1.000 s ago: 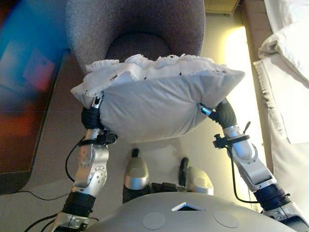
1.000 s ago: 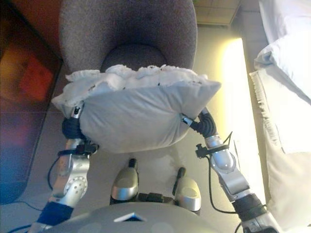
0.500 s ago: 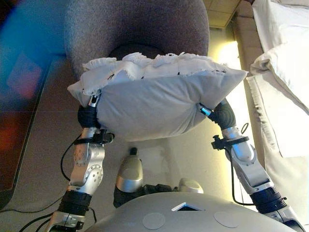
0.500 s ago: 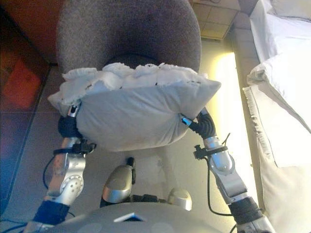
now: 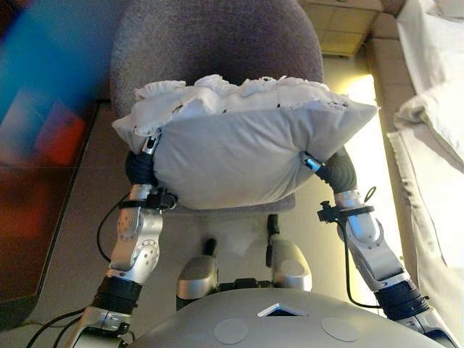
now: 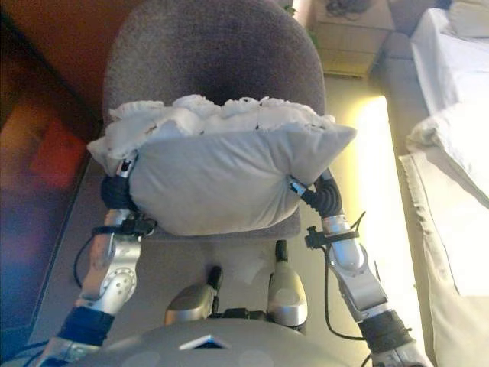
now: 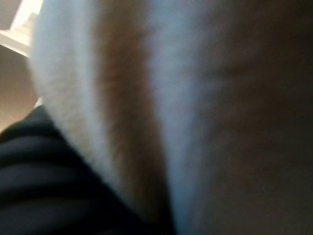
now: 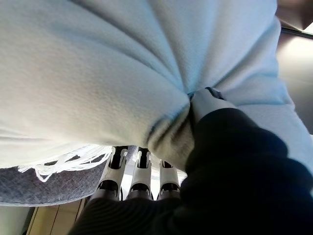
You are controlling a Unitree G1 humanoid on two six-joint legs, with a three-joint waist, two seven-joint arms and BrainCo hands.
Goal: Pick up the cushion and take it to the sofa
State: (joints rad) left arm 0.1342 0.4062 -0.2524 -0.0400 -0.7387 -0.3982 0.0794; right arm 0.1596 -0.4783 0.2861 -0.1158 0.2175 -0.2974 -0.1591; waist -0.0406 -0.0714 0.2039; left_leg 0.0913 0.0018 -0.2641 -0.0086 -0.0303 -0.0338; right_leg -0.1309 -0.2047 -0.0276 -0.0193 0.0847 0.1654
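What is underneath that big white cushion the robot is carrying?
The cushion hangs over a grey armchair, hiding most of its seat. The left hand and right hand support it; their fingertips are covered.

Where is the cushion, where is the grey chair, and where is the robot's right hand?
cushion (image 5: 239, 163): left eye view, middle of its smooth grey-white face.
grey chair (image 5: 217, 40): left eye view, its backrest.
right hand (image 8: 142, 181): right wrist view, a finger under the cushion.

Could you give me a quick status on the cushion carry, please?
Left hand and right hand press the cushion's ends. Cushion lifted, above grey armchair. Nothing in the way.
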